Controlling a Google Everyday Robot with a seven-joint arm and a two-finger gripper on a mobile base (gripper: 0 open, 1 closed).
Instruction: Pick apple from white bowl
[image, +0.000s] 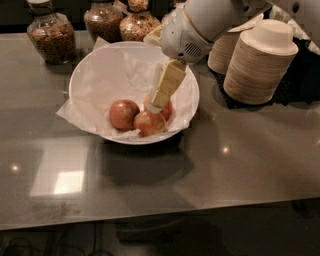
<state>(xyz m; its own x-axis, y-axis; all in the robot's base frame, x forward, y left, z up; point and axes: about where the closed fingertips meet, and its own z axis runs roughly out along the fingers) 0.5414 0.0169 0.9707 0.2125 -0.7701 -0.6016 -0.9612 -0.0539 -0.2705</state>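
Surface: dark grey glossy countertop (240, 165), pale light patch reflected at front left. Rear edge: four glass jars w/ brown contents, i.e. left jar (50, 37), two middle jars (104, 22), right jar, the last mostly behind the arm. Right side: ribbed tan stack (260, 62) w/ white top, upright; second stack (225, 50) just behind it to the left, partly hidden by the arm.

White bowl (82, 75): centre-left of countertop, upright, lined w/ crinkled white paper (67, 112); one paper corner hangs over the left rim.

Contents: three apples, dull red w/ yellow blush, grouped at bowl bottom toward the front right. Left apple (123, 114) and front apple (149, 123) touching. Rear apple (168, 111) just behind front apple, upper-left part covered by the gripper. All three resting on the paper, none lifted.

White arm (200, 25): enters from upper right, crosses over the bowl's rear right rim.

Gripper (159, 100): cream-coloured, angled down and left into the bowl, tip at the top of the rear apple. Contact vs. just above: not determinable. Grip state (released, clenched or holding): cannot tell.
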